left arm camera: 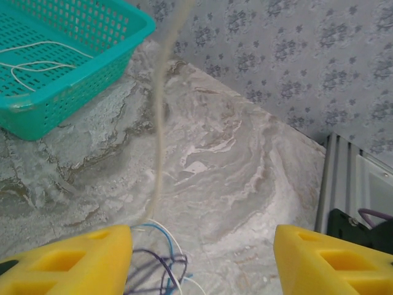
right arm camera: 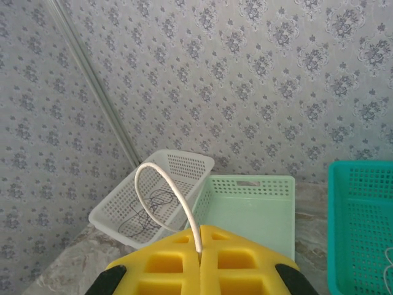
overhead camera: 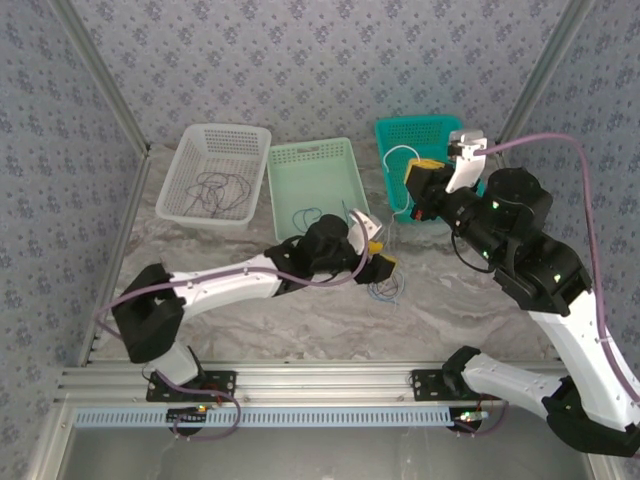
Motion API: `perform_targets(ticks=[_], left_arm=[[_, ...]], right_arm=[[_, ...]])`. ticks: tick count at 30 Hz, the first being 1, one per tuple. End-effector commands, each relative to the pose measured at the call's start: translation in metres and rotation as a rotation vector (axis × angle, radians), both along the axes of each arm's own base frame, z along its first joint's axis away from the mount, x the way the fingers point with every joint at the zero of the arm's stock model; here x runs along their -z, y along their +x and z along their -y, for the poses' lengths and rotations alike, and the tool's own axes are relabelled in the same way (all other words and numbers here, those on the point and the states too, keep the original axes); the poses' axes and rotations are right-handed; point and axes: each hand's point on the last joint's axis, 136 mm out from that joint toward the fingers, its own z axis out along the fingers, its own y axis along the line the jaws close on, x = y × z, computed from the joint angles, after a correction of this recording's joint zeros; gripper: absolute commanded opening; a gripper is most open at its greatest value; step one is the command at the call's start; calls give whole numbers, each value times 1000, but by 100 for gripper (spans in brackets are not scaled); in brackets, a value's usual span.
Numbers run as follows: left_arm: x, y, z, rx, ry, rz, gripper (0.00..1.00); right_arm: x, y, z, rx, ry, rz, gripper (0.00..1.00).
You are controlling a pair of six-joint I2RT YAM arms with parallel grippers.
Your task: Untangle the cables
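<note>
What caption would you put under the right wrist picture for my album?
Shut yellow fingers pinch a looping white cable before a white basket, a green basket and a teal basket.

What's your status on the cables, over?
Left hand open over blue-purple tangle on table. Right hand shut on white cable, raised. Cable runs down into tangle.

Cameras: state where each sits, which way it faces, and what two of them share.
Top external: above and behind the arms, looking down on the table, left arm and right arm.
Left wrist: low over the table, facing the teal basket; open left fingers frame the tangled cables.
Right wrist: raised, facing the wall; right fingers shut on the white cable.
Shared: both wrist views show the teal basket.
</note>
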Motion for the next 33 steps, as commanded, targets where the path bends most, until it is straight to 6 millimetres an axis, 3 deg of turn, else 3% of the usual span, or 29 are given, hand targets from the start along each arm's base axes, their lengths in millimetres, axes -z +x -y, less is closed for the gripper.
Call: perform_targets(ticks=[1, 4, 7, 12, 18, 24, 28, 33], left_arm=[[18, 16, 7, -58, 50, -16, 63], [29, 31, 12, -114, 55, -13, 64], [35, 33, 23, -98, 55, -27, 62], [53, 23, 34, -33, 54, -93, 47], [85, 13, 24, -28, 103, -161, 39], [99, 3, 10, -22, 157, -169, 36], [92, 2, 4, -31, 143, -153, 38], [79, 5, -7, -72, 143, -123, 46]], right_arm=[[-21, -9, 0, -31, 72, 35, 6], [-26, -13, 1, -44, 92, 44, 5], [-29, -17, 1, -55, 99, 49, 5], [-39, -19, 7, -40, 92, 75, 5], [-57, -19, 4, -54, 59, 94, 4], [-78, -15, 16, 12, 12, 156, 5], [-79, 1, 25, 98, -68, 177, 5], [-51, 41, 27, 177, -175, 125, 5]])
